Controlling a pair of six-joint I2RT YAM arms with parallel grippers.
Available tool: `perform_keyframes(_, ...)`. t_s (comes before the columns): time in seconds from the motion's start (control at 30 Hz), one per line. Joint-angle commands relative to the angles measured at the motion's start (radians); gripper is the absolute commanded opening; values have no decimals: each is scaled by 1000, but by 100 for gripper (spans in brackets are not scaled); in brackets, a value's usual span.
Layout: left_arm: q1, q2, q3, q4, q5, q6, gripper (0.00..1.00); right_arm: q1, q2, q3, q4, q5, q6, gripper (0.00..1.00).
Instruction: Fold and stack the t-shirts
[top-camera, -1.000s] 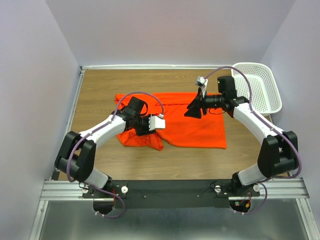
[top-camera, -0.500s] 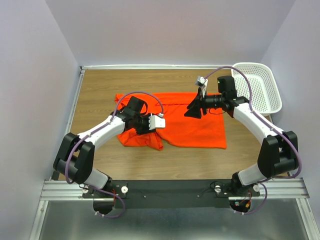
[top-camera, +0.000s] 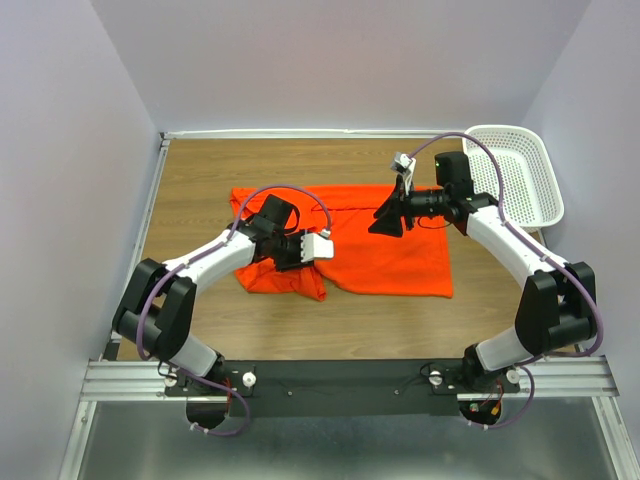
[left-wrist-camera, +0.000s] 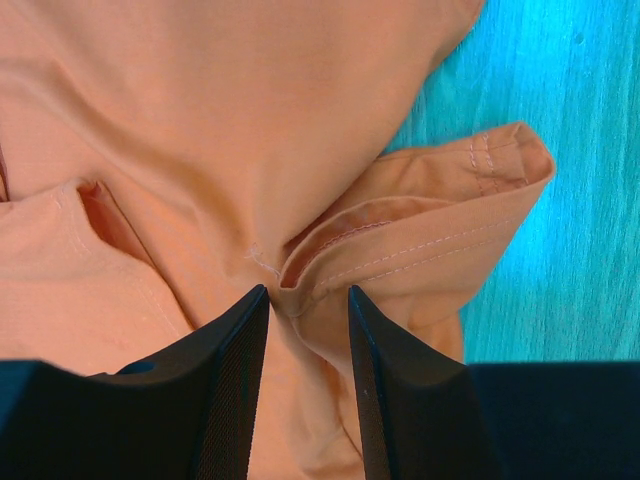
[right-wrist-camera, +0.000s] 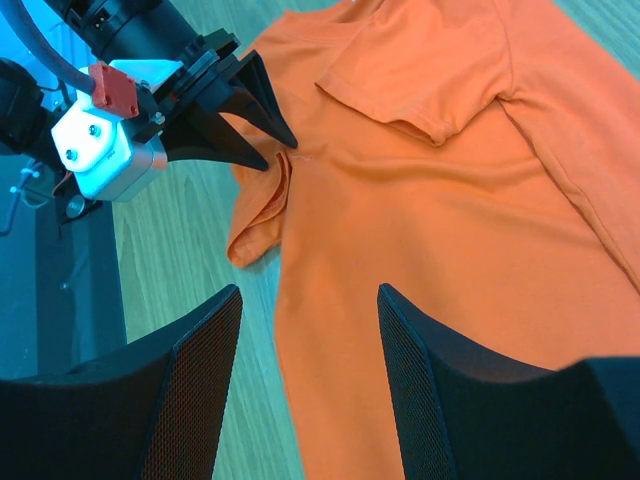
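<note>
The plain orange-red t-shirt (top-camera: 390, 255) lies spread across the middle of the wood-grain tabletop (top-camera: 195, 185), its left side rumpled. Pale lilac walls stand around, with a white basket (top-camera: 515, 170) far right. The left end effector (left-wrist-camera: 308, 295) straddles a sleeve-hem fold — whether it pinches cannot be told. The right end effector (right-wrist-camera: 310, 295) hangs above the shirt — jaws wide, empty.

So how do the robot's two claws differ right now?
The left gripper sits low on the t-shirt, fingers narrowly apart astride a sleeve hem. The right gripper hovers higher, jaws wide, nothing between them. Both have black fingers and point at the same orange t-shirt.
</note>
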Motion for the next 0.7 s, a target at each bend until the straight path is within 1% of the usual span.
perform_keyframes(0.0, -7, -3, 24, 17, 18, 0, 45, -8, 5, -9, -32, -27, 0, 64)
perform_keyframes(0.67, -9, -61, 30, 20, 27, -8, 44, -8, 17, -3, -44, -35, -3, 65)
